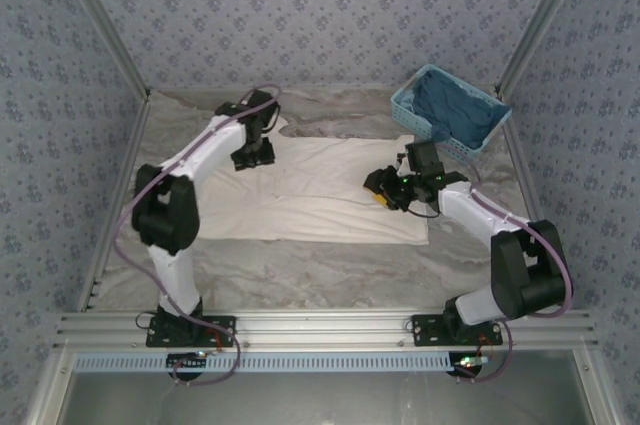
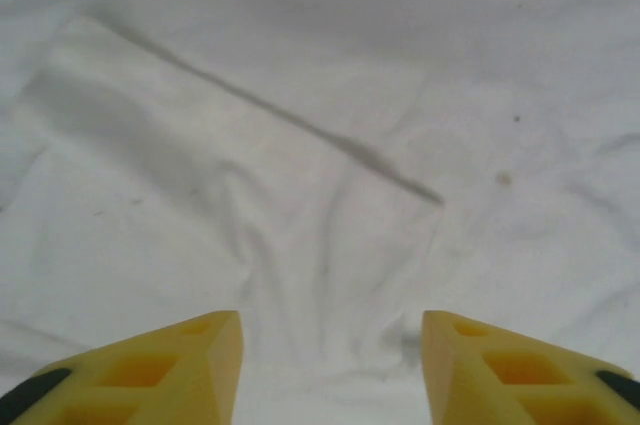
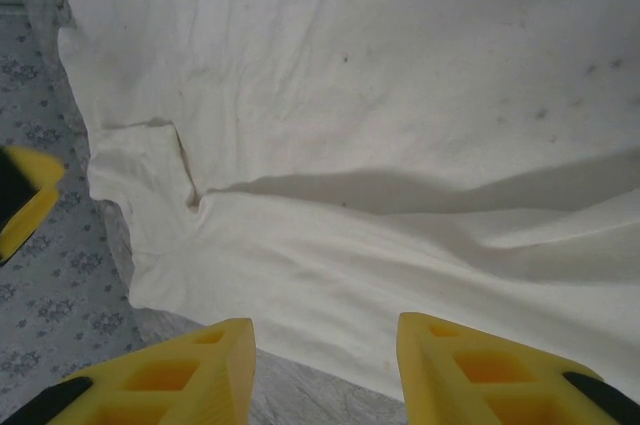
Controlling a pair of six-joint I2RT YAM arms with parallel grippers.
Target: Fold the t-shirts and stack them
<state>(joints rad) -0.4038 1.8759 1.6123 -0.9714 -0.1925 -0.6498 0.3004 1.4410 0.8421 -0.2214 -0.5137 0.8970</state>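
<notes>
Jaws both parted above t-shirt (image 1: 330,195) | basket (image 1: 430,133) holding blue cloth (image 1: 460,110), far right corner

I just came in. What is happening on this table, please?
Two robot arms are working on a cream t-shirt spread out on the table. The left gripper hovers over its far left part and the right gripper over its right edge. Both are open and hold nothing. The shirt lies wrinkled, with nothing stacked on it. A blue basket at the far right holds a dark blue cloth.
</notes>
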